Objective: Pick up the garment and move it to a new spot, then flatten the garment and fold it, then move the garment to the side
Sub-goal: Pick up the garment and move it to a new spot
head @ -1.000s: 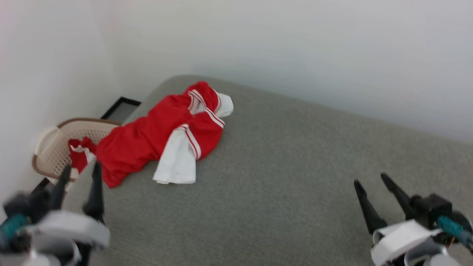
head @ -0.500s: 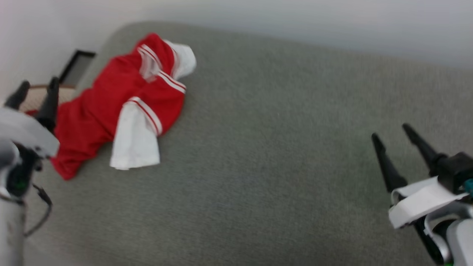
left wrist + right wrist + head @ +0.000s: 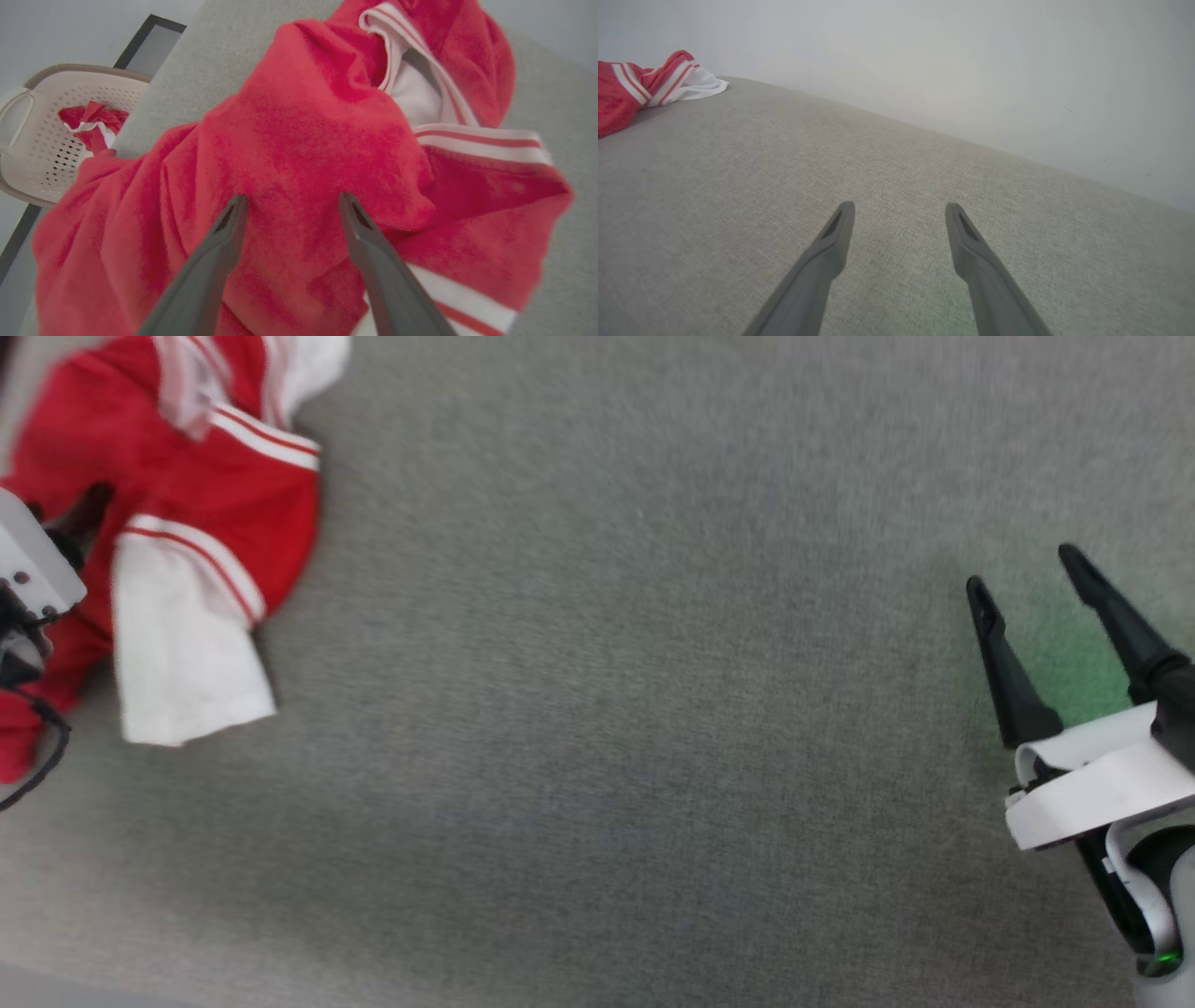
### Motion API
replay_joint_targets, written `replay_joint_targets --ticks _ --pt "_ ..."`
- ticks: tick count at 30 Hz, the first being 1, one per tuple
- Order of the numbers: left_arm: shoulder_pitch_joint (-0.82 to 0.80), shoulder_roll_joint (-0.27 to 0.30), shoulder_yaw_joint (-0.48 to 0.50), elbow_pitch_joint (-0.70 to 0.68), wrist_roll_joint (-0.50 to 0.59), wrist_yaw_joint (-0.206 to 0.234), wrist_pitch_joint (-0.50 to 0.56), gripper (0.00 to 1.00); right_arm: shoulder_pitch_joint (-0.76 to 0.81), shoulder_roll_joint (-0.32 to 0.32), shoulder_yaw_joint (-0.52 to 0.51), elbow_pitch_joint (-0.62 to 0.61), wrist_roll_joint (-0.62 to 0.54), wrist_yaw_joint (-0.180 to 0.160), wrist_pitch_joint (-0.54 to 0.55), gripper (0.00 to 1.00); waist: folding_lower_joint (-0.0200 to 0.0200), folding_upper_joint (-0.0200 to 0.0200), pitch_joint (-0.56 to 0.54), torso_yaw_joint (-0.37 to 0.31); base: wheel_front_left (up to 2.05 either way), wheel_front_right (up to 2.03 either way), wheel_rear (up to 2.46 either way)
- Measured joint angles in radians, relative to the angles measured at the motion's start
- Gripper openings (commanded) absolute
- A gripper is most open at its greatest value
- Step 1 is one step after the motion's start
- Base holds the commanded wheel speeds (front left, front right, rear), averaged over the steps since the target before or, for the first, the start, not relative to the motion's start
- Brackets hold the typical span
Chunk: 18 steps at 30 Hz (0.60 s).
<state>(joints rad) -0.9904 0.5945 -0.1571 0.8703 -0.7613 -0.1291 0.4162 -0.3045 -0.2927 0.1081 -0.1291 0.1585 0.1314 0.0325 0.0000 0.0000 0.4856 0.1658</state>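
Grey cushioned surface (image 3: 597,709): the garment (image 3: 215,495) lies bunched at its left, just beneath the left gripper (image 3: 289,201), jaws spread; the right gripper (image 3: 1018,569), likewise spread and empty, hangs well apart.

Dark tapered fingers (image 3: 1004,663), white wrist shell (image 3: 1092,789), black cable (image 3: 39,761), green light (image 3: 1162,958)

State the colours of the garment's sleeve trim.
The trim is white with a red stripe, on the red garment; the left wrist view shows it best.
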Motion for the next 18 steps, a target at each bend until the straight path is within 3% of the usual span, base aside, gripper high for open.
replay_joint_targets --ticks 6,13,14,15,18 --pt "-0.101 -0.019 -0.051 0.142 -0.019 0.000 0.046 1.00 -0.014 -0.003 -0.010 -0.057 -0.013 0.000 0.031 1.00 0.0000 0.0000 0.101 -0.024 0.00 0.00 0.00" --pt "-0.181 -0.003 -0.103 0.210 -0.050 0.000 0.075 1.00 -0.025 -0.003 -0.012 -0.088 -0.021 0.000 0.053 1.00 0.0000 0.0000 0.170 -0.043 0.00 0.00 0.00" --pt "-0.186 -0.001 -0.109 0.213 -0.061 0.000 0.085 0.73 -0.031 -0.003 -0.011 -0.089 -0.021 0.000 0.053 1.00 0.0000 0.0000 0.173 -0.046 0.00 0.00 0.00" --pt "-0.190 -0.001 -0.117 0.213 -0.069 0.001 0.091 0.00 -0.034 -0.002 -0.010 -0.090 -0.021 0.000 0.056 1.00 -0.0001 0.0000 0.173 -0.048 0.00 0.00 0.00" --pt "-0.195 -0.003 -0.135 0.215 -0.090 0.000 0.059 0.00 -0.034 -0.001 -0.007 -0.087 -0.023 0.000 0.055 1.00 0.0000 0.0000 0.163 -0.050 0.00 0.00 0.00"
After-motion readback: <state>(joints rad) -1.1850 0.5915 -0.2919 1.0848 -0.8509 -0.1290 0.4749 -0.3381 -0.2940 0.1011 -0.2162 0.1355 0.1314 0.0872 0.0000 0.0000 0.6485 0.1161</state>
